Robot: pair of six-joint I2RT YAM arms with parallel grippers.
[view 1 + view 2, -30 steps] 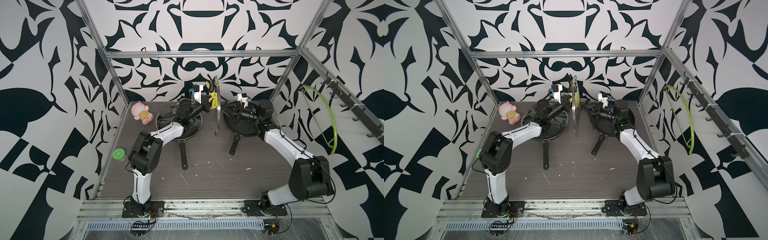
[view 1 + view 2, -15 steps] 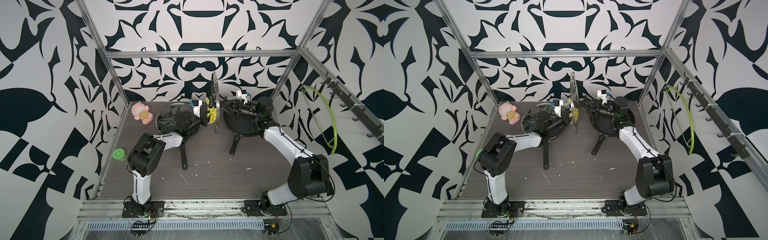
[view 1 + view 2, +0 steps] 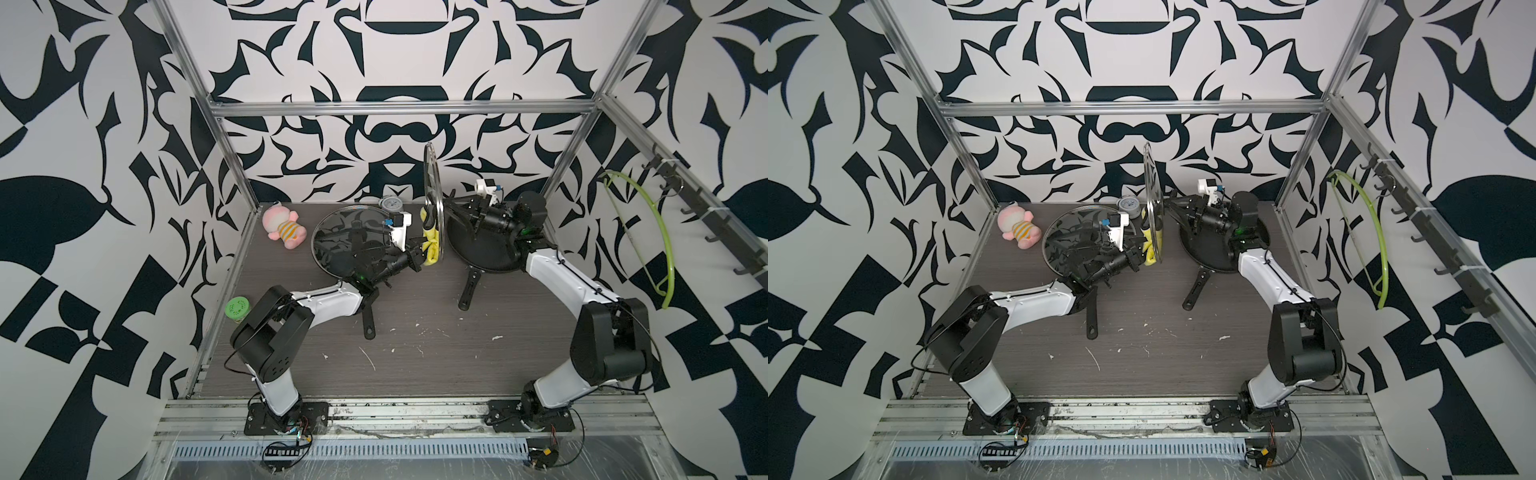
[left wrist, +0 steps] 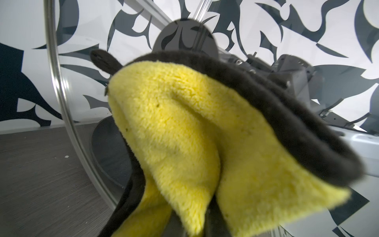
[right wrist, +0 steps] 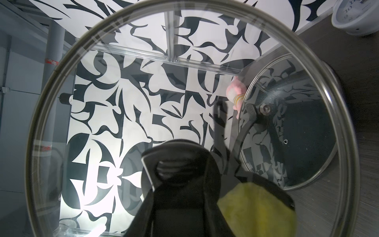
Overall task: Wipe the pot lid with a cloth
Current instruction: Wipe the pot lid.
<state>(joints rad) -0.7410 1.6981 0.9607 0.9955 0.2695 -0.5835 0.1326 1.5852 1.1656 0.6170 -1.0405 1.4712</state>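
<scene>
Largely hidden, the left gripper [image 3: 420,258] clamped the fluffy yellow microfibre cloth [image 3: 430,246] against the upright round glass pot lid [image 3: 431,178], which the right gripper [image 3: 449,210] gripped.

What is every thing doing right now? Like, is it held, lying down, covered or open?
Pot lid: upright on its edge, held at its centre by the right gripper.
Cloth: bunched, pinched in the left gripper, against the lid's glass.
Second lid: lying flat on the left pan.
Left pan: covered.
Right pan: uncovered, on the table.
Plush toy: lying on the table.
Hanger: hanging from the hook rail.
</scene>
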